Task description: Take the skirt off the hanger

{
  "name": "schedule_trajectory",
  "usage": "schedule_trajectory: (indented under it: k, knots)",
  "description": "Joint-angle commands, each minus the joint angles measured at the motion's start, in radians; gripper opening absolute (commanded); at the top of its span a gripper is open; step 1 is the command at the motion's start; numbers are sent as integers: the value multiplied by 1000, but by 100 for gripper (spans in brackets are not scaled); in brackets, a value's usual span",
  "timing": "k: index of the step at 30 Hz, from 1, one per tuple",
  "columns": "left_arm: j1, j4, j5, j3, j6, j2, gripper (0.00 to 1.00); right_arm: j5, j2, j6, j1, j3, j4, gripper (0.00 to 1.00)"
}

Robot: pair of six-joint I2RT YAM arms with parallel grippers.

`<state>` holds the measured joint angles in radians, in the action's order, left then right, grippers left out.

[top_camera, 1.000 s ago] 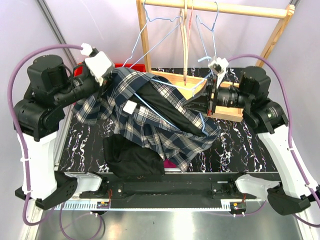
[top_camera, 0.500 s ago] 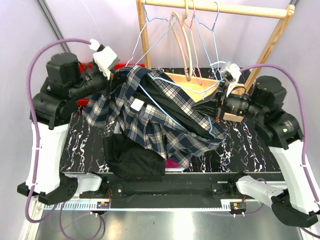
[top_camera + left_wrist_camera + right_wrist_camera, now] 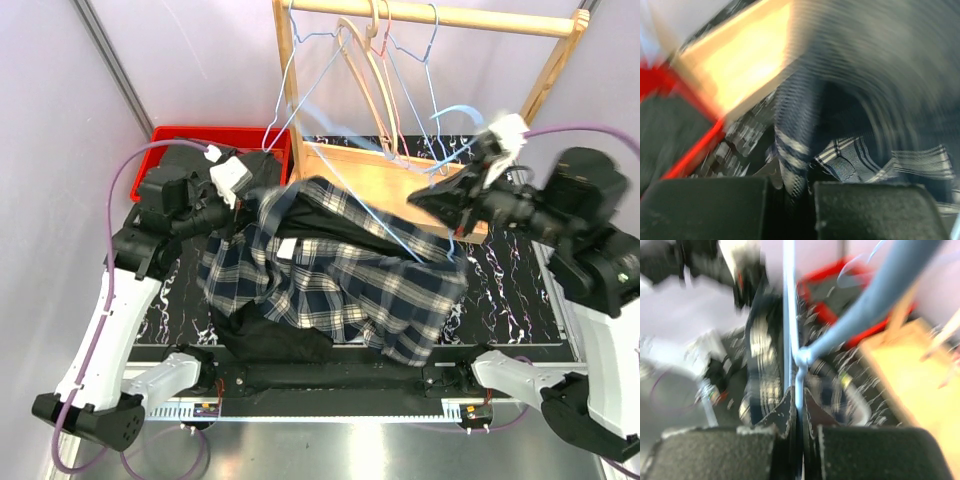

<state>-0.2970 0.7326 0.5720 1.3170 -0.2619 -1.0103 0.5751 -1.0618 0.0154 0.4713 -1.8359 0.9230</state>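
Note:
The plaid skirt (image 3: pixel 345 280) hangs stretched between my two arms above the table, on a light blue wire hanger (image 3: pixel 385 222). My left gripper (image 3: pixel 243 212) is shut on the skirt's waist edge; the pinched plaid cloth (image 3: pixel 792 165) shows between the pads in the left wrist view. My right gripper (image 3: pixel 425 197) is shut on the hanger's wire neck (image 3: pixel 799 385) and holds it raised at the right. The hanger's hook (image 3: pixel 462 112) points up toward the rack.
A wooden rack (image 3: pixel 430 18) with several hangers stands at the back on a wooden base (image 3: pixel 360 165). A red bin (image 3: pixel 190 140) sits at the back left. A black garment (image 3: pixel 275 340) lies at the table's near edge.
The right arm has lifted and the left has lowered, and they have pulled apart. The skirt has come down at the left and swung toward the front. The hanger has moved up and right with the right gripper.

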Motion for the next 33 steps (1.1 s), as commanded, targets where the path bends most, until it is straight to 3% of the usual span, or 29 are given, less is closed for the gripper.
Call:
schedule_trajectory:
  k: [1,7,10,13,17,18,21,23,28,29,33]
  knots:
    - [94,-13,-273,-90,-69,2,0,-74,85,3,-14,-123,-118,0]
    - [94,31,-170,51,-36,-39,4,17,26,-97,-14,-30,-202,0]
    - [94,63,-97,103,-22,-53,4,5,42,-156,-14,45,-343,0]
    - [69,65,-2,140,32,-77,4,-3,37,-285,-14,140,-620,0]
    - [-120,79,-67,252,70,-134,0,57,-90,-466,-14,106,-882,0]
    - [-216,85,-93,270,66,-151,0,84,-124,-486,-14,78,-894,0]
    - [-281,129,-89,350,70,-215,0,68,-255,-464,-5,-74,-821,0]
    - [-281,157,-122,390,55,-241,0,23,-273,-375,-3,-201,-666,0]
    - [-239,139,-322,450,-42,-169,0,-271,-250,-186,-3,-443,-314,0]
    - [-219,151,-342,490,-54,-174,0,-312,-244,-149,-3,-468,-223,0]
    - [-154,177,-487,712,-102,-208,0,-568,-127,-109,-2,-433,-148,0]
